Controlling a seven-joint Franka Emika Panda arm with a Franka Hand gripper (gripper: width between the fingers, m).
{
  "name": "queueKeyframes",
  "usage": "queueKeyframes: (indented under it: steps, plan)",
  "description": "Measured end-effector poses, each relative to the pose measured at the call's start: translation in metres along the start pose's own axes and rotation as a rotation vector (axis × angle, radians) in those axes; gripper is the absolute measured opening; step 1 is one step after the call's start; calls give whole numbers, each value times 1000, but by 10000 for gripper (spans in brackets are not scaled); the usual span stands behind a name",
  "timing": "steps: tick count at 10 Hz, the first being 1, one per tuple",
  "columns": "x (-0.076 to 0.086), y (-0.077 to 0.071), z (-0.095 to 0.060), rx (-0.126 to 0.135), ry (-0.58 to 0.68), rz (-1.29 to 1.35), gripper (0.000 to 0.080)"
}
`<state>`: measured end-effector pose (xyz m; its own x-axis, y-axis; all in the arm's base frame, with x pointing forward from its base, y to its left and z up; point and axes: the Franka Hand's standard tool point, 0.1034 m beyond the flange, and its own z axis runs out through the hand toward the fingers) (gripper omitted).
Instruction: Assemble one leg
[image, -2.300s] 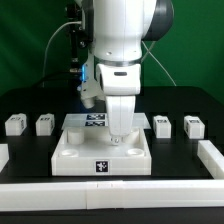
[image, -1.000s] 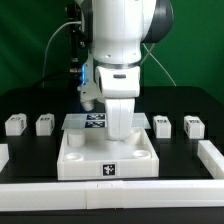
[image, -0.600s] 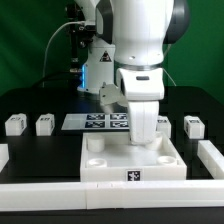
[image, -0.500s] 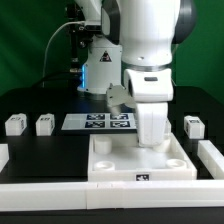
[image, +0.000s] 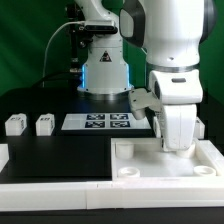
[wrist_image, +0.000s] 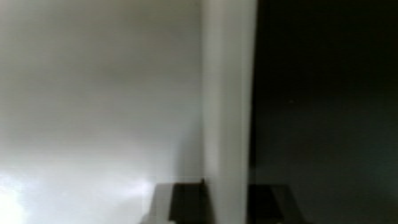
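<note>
Gripper: lowered onto the far wall of the tray, at the exterior view's right. Its fingers grip the tray.
Tray: big flat white piece with round corner sockets, lying on the black table.
Leg: lying on the table, near the marker board on the exterior view's left, well apart from the gripper.
Second leg: near the first, farther left.
Wrist view: I see only blurred white beside dark.
</note>
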<state>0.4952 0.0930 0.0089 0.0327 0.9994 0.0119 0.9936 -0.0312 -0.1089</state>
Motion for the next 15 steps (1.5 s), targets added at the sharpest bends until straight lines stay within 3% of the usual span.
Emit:
queueKeyframes:
  steps: [4,7,8,9,15]
  plan:
    - [-3,0,0,-1,1,4,74]
    - [-3,1,0,-2,0,6,546]
    - [-3,1,-2,-5,0,7,546]
    - [-3,1,-5,-10,-1,13,628]
    - [-5,-4,-36,-49,-11,46,649]
